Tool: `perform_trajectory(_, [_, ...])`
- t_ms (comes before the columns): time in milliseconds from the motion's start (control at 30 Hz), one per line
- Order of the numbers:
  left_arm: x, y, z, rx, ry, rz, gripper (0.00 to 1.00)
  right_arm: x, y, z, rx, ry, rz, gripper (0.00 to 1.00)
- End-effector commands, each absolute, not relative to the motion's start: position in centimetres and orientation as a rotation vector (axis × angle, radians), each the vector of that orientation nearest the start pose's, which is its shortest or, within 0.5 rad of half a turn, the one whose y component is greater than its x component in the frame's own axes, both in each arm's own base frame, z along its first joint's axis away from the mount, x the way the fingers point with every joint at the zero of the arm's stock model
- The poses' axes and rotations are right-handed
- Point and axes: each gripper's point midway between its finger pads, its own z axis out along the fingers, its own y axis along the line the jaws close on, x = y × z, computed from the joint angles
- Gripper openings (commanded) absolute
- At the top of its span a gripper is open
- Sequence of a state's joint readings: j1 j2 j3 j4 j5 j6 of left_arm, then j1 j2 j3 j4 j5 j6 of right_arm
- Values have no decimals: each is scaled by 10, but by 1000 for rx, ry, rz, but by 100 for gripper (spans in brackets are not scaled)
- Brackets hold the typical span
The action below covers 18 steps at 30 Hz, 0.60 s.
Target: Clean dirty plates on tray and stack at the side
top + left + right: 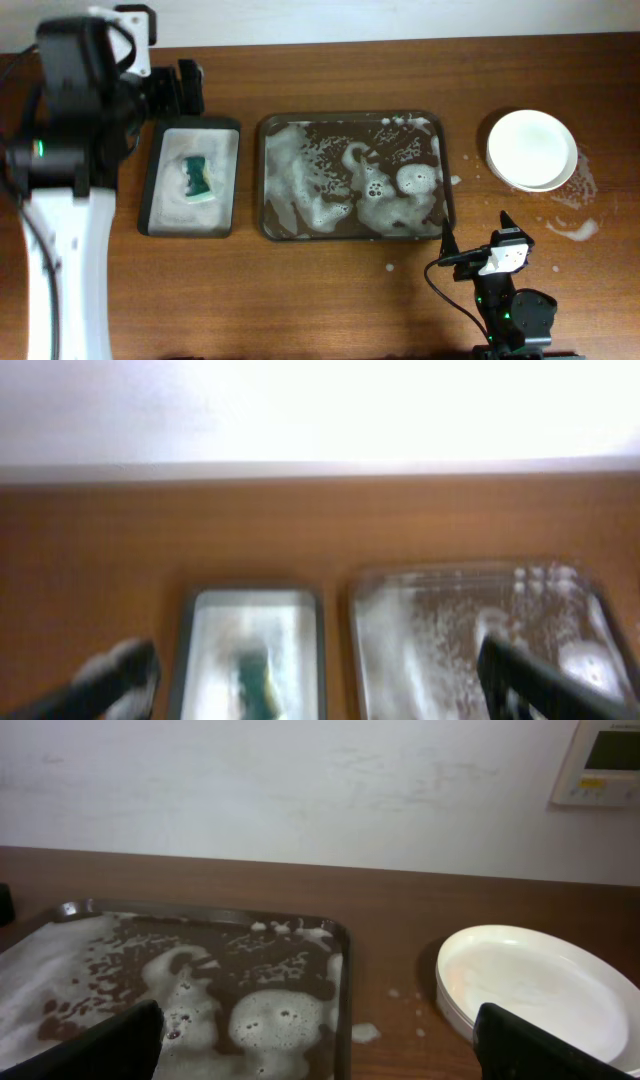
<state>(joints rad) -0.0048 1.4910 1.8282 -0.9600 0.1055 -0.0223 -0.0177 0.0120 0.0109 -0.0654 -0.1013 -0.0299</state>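
Left gripper (315, 660): jaws released and spread wide, near the counter's far-left corner.
Narrow dark tray (148, 200): left part of the counter, holding suds and a green sponge (199, 177).
Large dark rectangular tray (262, 180): counter centre, raised rim, rounded corners, coated in white foam.
Right gripper (474, 226): jaws released, at the near edge.
Stacked glossy round white plates (531, 150): on bare wood towards the right edge, apart from the large tray, foam patches beside them.
Wall panel (600, 760): lettering unreadable.

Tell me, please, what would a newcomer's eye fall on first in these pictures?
First, the large dark tray in the middle of the table, awash with white foam and holding no plates. Next, the stack of white plates on the table to its right, with foam splashes near it. Last, the green sponge lying in the narrower tray on the left.
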Motion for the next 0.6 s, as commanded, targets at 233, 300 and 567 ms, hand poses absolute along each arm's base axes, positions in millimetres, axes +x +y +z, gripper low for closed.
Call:
perform_trajectory(233, [308, 1, 249, 15, 1842, -60, 99, 246, 13, 158, -81, 1639, 46, 98])
perform_trajectory(300, [295, 2, 225, 14, 1792, -49, 99, 246, 13, 158, -81, 1639, 46, 98])
perform_trajectory(567, [254, 6, 193, 12, 1599, 17, 99, 246, 13, 158, -81, 1639, 46, 98])
